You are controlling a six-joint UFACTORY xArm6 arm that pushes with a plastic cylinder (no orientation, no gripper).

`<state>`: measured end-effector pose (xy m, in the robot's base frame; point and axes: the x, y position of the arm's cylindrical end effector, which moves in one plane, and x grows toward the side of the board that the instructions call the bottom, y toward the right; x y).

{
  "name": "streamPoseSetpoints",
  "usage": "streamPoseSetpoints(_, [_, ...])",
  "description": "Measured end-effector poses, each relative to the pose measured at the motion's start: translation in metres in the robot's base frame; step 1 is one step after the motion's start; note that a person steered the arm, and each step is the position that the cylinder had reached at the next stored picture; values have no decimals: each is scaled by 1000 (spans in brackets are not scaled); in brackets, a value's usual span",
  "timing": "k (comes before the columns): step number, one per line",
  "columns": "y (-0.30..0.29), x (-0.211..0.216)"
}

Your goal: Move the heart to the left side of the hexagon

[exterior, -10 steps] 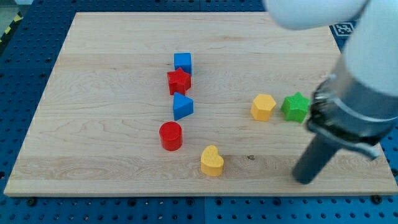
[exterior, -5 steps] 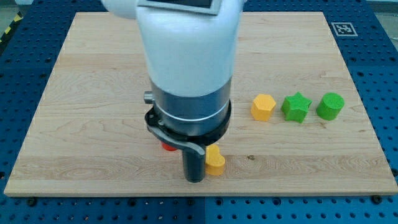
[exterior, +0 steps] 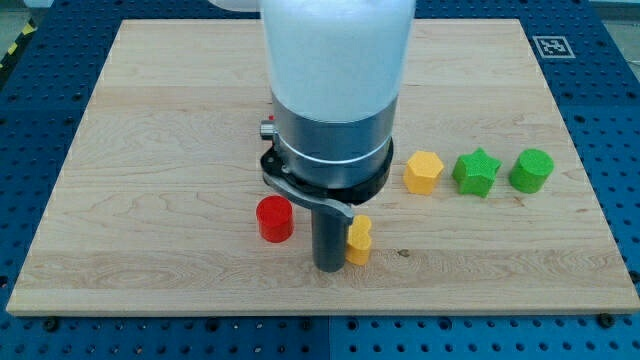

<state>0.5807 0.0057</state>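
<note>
Pressing against the view's left flank of the small yellow heart-shaped block [exterior: 359, 241], my tip [exterior: 329, 266] stands on the pale wooden bench [exterior: 150, 150] near the view's bottom edge, touching or all but touching the heart, which sits just to the tip's right. There is no hand on this rig, only the straight dark rod under the arm's wide white and grey body, so nothing is clenched or released; contact is by the rod's side alone. That placement makes sense for the task: the yellow hexagonal block [exterior: 423, 171] lies up and to the view's right of the heart, well apart from it, so a push has to come from the heart's left and lower side to send it that way. The heart needs to end just on the hexagon's left, so I judge the push is only starting. A red cylindrical block [exterior: 274, 218] stands near the tip on the view's left, clear of the path. Right of the hexagon runs a row of a green star-shaped block [exterior: 476, 172] and a green cylindrical block [exterior: 531, 170] (both out of the way). The arm's body hides the middle of the bench, so whatever lies behind it cannot be told.
</note>
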Motion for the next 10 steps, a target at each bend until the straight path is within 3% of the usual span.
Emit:
streamPoseSetpoints(8, [109,-28])
streamPoseSetpoints(10, [93,-57])
